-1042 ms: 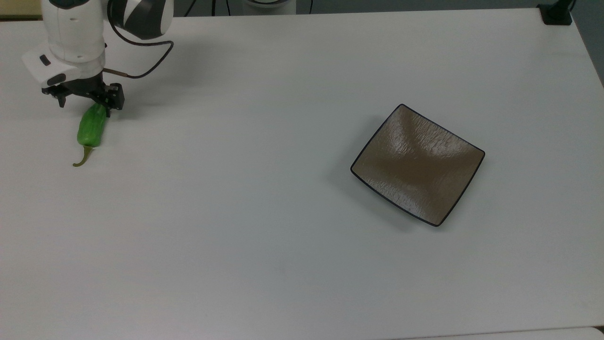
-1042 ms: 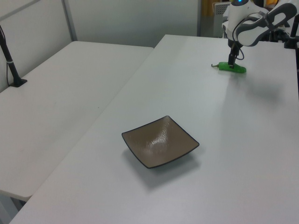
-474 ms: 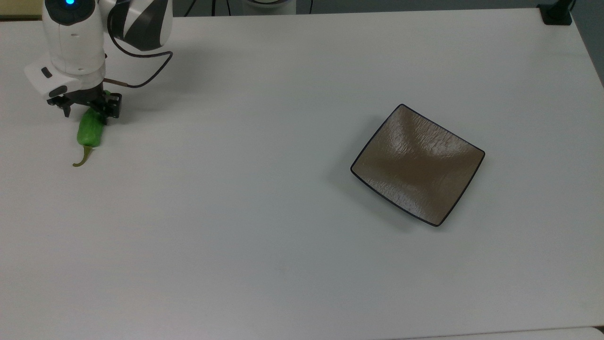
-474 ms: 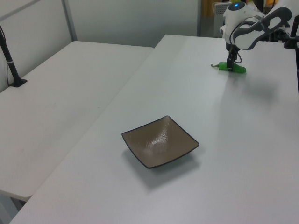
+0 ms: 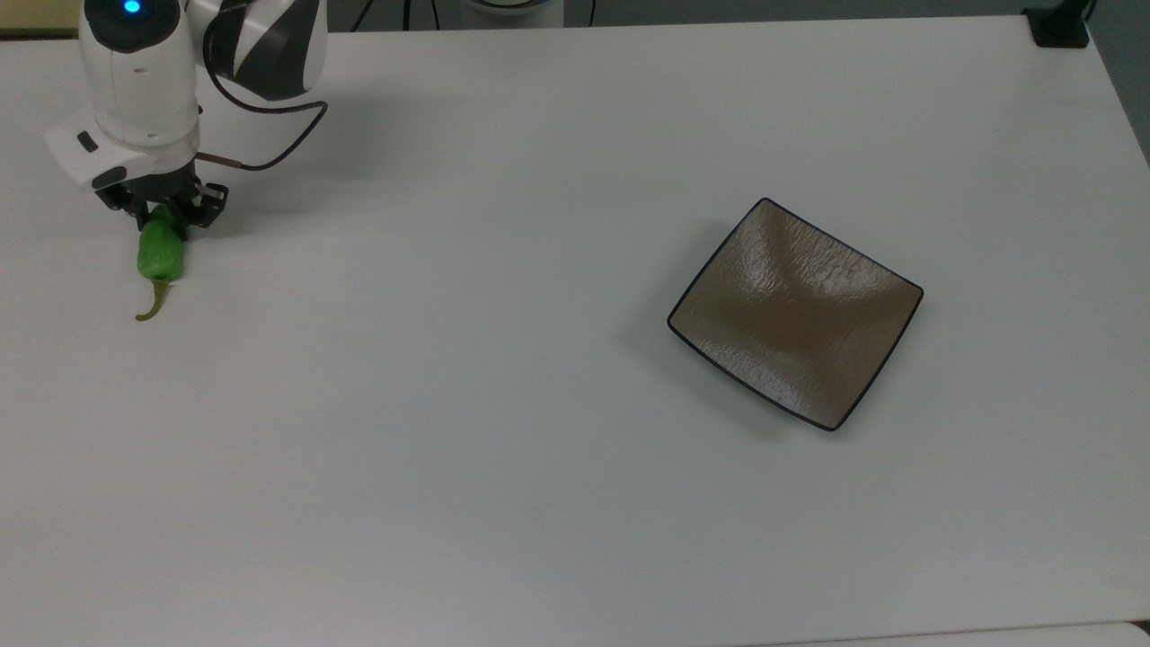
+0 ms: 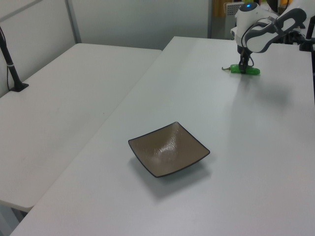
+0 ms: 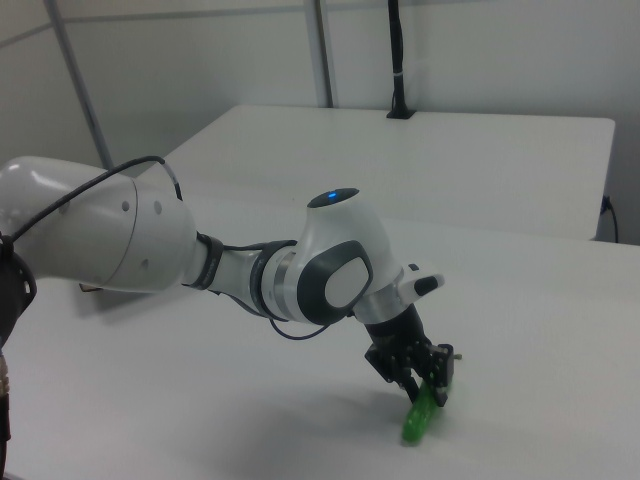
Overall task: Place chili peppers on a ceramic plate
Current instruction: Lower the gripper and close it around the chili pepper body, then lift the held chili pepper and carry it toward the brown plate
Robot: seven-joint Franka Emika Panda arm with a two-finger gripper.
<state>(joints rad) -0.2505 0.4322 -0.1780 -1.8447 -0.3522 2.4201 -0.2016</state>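
Note:
The bright green, wrinkled chili pepper (image 5: 160, 253) lies at the far left of the table in the top view, its olive stem curling toward the near edge. My gripper (image 5: 162, 216) comes down on the pepper's far end, and the black fingers are pressed against its two sides. The pepper (image 6: 248, 71) and gripper (image 6: 242, 68) stand at the far right end of the table in the left view. In the right view the gripper (image 7: 425, 385) pinches the pepper's (image 7: 420, 415) upper end. The square brown plate (image 5: 795, 314) with a black rim sits bare, well to the top view's right; the plate (image 6: 169, 149) is in the left view's foreground.
A black clamp base (image 5: 1060, 25) is fixed at the table's far right corner in the top view. A second white table (image 6: 59, 113) with a black post (image 6: 11, 64) adjoins on the left view's left. A thin cable (image 5: 269, 135) loops beside the wrist.
The gripper sank onto the pepper and its fingers went from wide apart to closed against it. The pepper shifted slightly toward the top view's left.

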